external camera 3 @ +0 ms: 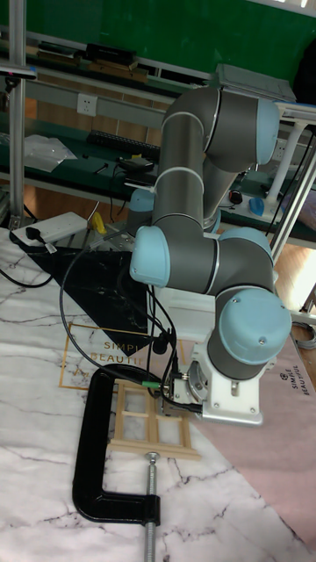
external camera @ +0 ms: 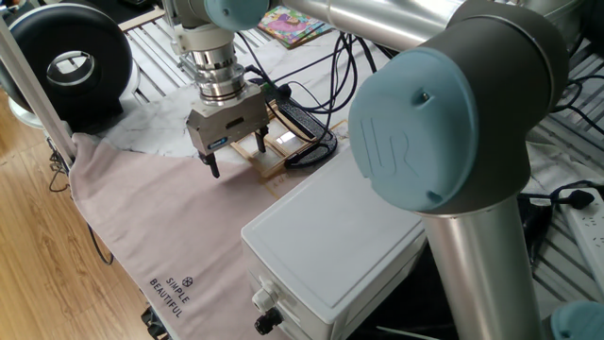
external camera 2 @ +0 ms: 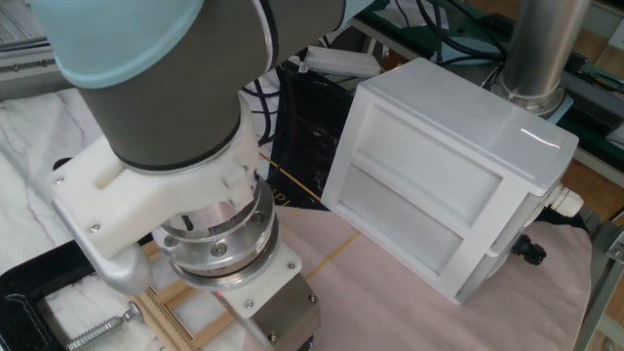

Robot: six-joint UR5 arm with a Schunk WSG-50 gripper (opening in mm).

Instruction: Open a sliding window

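My pincer [external camera: 230, 164] hangs low above the pink cloth [external camera: 160, 227] on the counter, fingers pointing down. I see two dark fingertips [external camera: 213, 167] with a gap between them, so it looks spread and holding nothing, though the second finger is partly hidden. The sliding window [external camera: 267, 151] lies flat just behind the pincer, on its far side; from the tall fixed view the sliding window [external camera 3: 147, 419] sits inside the mouth of the black C-clamp [external camera 3: 96, 457], partly under the wrist. The large white box [external camera: 335, 241] stands near the pincer, toward the arm's base.
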